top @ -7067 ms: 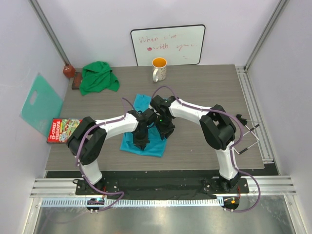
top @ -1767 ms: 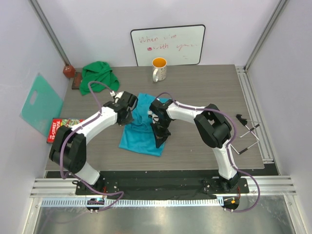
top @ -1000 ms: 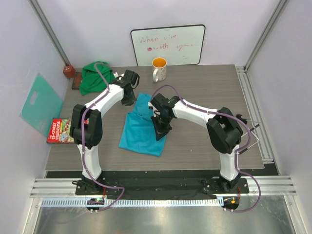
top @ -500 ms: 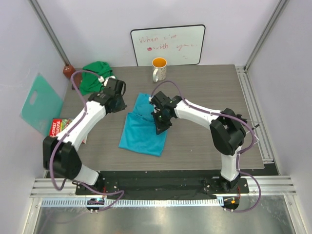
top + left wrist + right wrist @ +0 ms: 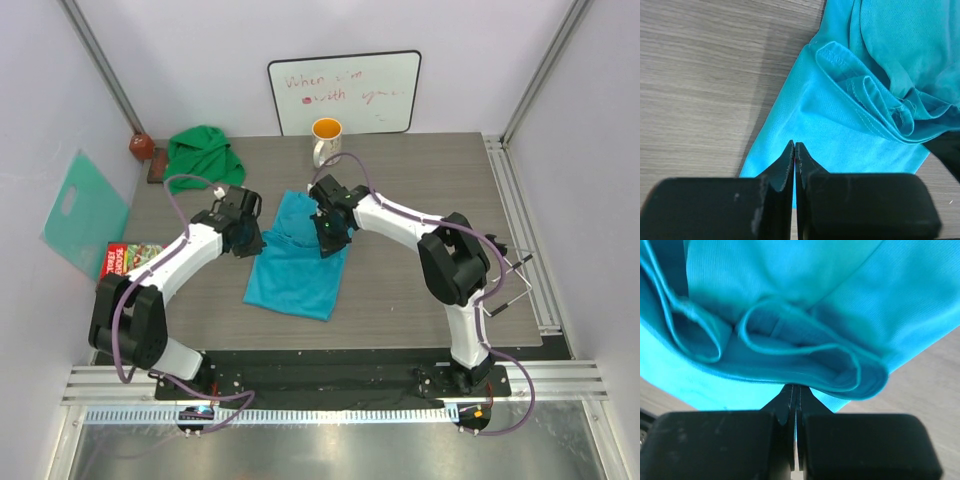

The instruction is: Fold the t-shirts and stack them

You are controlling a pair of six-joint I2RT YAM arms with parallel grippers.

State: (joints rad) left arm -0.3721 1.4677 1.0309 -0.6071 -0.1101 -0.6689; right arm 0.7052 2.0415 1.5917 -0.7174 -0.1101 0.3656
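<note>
The turquoise t-shirt (image 5: 295,270) lies partly folded at the table's middle, with bunched folds near its far end (image 5: 875,95). A green t-shirt (image 5: 203,156) sits crumpled at the far left. My left gripper (image 5: 255,242) (image 5: 794,145) is shut and holds nothing; it hovers over the turquoise shirt's left edge. On the shirt's far right part, my right gripper (image 5: 328,238) (image 5: 794,386) is shut, and a looped fold of turquoise cloth (image 5: 805,365) gathers right at its fingertips.
A white and orange mug (image 5: 326,142) stands at the back in front of a whiteboard (image 5: 343,92). A mint plastic sheet (image 5: 85,210) leans at the left, with a red box (image 5: 125,265) below it. A metal tool (image 5: 505,270) lies at the right edge.
My left arm swung from the far side near the green shirt back to the turquoise shirt's left edge. My right gripper moved toward the far end of the shirt.
</note>
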